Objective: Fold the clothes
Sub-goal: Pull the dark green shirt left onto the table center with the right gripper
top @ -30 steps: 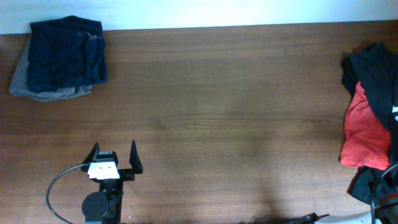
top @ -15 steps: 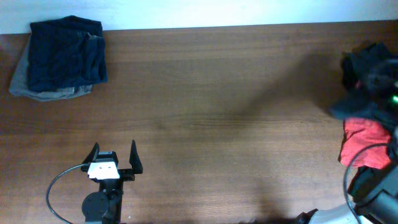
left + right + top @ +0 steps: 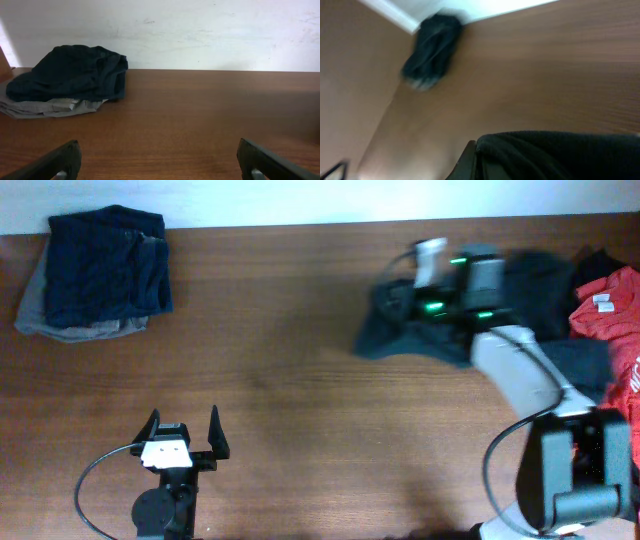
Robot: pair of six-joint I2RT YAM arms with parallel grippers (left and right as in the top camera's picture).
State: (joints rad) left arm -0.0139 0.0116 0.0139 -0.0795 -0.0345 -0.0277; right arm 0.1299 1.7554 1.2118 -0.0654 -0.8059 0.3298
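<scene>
There's the right claw (image 3: 410, 302) clenched on an edge of the dark garment (image 3: 400, 340), limp, light cloth drooping far and right of middle on the surface (image 3: 300, 380), probably needing a corner pinch from the released left claw (image 3: 183, 432).

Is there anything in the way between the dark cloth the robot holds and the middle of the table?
Nothing visible does. The right end effector holds the dark garment over bare table. The folded pile sits in the far left corner and the open left end effector near the front left, both well aside.
</scene>
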